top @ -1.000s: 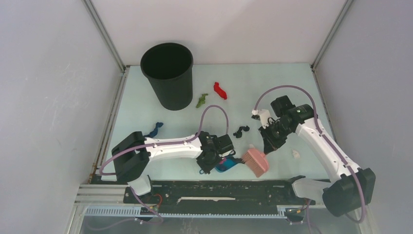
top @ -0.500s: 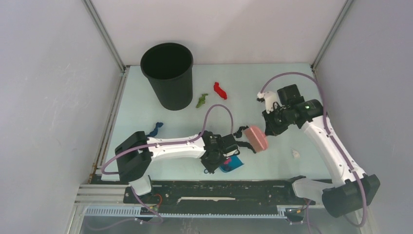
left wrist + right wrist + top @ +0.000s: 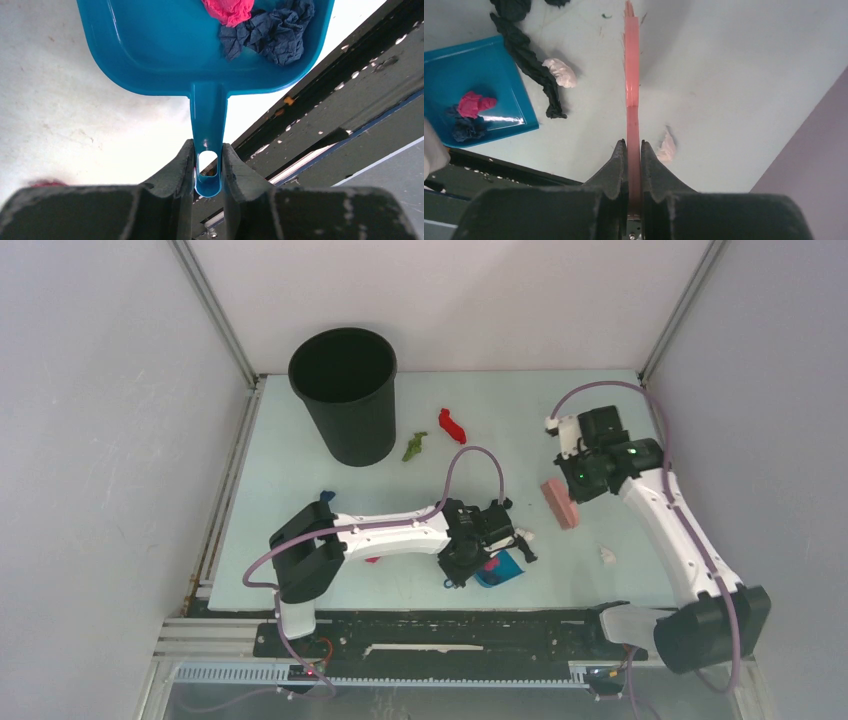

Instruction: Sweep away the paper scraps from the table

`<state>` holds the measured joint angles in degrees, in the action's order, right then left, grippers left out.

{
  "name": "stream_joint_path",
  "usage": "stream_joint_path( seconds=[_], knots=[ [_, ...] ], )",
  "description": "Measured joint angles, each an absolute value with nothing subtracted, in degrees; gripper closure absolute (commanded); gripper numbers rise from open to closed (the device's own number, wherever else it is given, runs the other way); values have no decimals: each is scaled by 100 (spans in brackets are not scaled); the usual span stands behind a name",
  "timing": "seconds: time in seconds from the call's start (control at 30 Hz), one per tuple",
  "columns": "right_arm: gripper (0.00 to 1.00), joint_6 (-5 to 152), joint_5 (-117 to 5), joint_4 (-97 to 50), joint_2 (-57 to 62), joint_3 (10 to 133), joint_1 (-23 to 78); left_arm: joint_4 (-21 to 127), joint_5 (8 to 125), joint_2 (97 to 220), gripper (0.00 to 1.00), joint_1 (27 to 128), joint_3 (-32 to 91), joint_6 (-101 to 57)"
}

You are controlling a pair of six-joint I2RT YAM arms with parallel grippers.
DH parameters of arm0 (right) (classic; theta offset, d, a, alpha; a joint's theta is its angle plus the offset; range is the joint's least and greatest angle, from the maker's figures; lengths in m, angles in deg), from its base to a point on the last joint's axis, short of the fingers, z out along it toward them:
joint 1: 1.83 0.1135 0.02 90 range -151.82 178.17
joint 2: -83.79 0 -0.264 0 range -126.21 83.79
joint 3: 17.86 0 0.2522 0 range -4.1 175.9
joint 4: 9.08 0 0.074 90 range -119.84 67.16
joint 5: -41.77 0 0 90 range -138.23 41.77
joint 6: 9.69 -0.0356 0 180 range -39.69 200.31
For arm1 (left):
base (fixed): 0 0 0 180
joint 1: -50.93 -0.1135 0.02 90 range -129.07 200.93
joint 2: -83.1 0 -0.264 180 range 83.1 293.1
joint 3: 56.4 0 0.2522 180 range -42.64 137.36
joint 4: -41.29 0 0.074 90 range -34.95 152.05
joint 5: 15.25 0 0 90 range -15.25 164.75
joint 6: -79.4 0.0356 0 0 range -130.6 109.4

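**Change noted.** The pink hand brush (image 3: pixel 560 502) has left the blue dustpan (image 3: pixel 500 568). A second ago its bristles stood at the pan near the front of the desk (image 3: pixel 300 470). It now sits further right and farther back, turned edge-on and apparently lifted. Over the same second the left arm has carried the dustpan a little to the right.

**Grip.** The left fingers (image 3: pixel 175 170) are narrow, clamped on the dustpan's handle at its hanging hole. The right fingers (image 3: pixel 611 172) are nearly closed, pinching the brush's thin handle.

**Collected.** A magenta scrap (image 3: pixel 227 10) and a dark blue scrap (image 3: pixel 275 32) lie together inside the pan.

**Outstanding, all on the desk.**
- A black twisted scrap (image 3: pixel 531 65) lies just beside the pan's edge, outside it.
- A pale crumpled bit (image 3: pixel 559 72) lies just beside the black one.
- A second pale bit (image 3: pixel 606 555) lies further right, near the right arm.
- A red scrap (image 3: pixel 452 425) and a green scrap (image 3: pixel 414 446) sit at the far side, near the black bin (image 3: pixel 343 390).
- A loose blue scrap (image 3: pixel 326 497) shows on the left, partly hidden by the left arm.

**Assessment.** One sweep into the pan looks finished. The brush seems to be repositioning behind the black and pale pieces, and the pan has shifted to receive them. Most scraps are still on the desk, so the task is well short of done. The far pieces will need both arms to reach much farther back.
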<state>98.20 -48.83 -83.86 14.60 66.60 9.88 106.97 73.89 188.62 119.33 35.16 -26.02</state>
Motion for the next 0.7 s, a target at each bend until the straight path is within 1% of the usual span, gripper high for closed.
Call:
stream_joint_path(
  seconds=[0.13,0.3,0.57,0.7],
  knots=[
    [100,9693,-4728,-8302,994,6421,1394,10705,7310,19093,100,11933,3767,-2556],
    [100,9525,-5350,-8425,929,6375,1698,10730,7301,19323,100,11933,4001,-2545],
    [100,9326,-6522,-8810,1200,6393,1460,10636,7301,19537,100,11933,4163,-2501],
    [100,9326,-6655,-8976,1300,6450,1259,10598,7310,19537,100,11933,4163,-2451]
  ],
)
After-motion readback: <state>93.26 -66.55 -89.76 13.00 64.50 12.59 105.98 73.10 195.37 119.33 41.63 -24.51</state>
